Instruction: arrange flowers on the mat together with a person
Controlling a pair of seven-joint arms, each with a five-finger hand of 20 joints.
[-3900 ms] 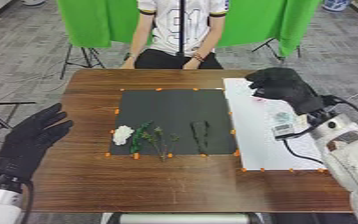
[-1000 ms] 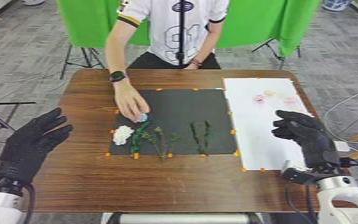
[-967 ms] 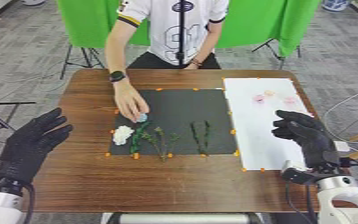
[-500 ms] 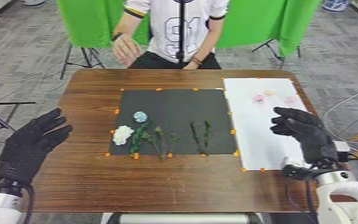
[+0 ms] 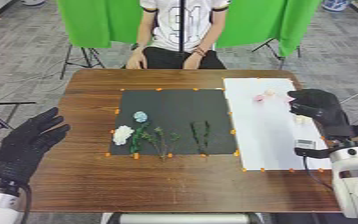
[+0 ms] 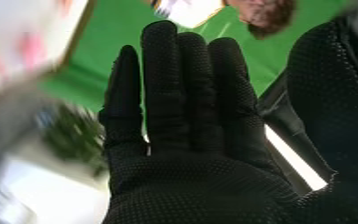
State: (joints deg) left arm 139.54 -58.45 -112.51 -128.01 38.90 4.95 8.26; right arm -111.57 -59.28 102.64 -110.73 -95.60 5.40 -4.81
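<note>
One left robot hand [image 5: 23,142] and one right robot hand [image 5: 322,108], dotted fabric, fingers extended, flank the rectangular mat [image 5: 171,106].

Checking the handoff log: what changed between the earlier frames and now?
Blue flower went from the white sheet to the black mat; the person's hand let go and drew back. The right hand pulled back, then moved forward again over the sheet. Left hand and white flower stayed put.

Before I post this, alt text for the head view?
Robot's gloved right hand over the edge of a white sheet with pink flowers; beside the sheet, a dark mat with a white flower, a pale blue flower, green stems. Open left hand at the left edge of the table.
</note>
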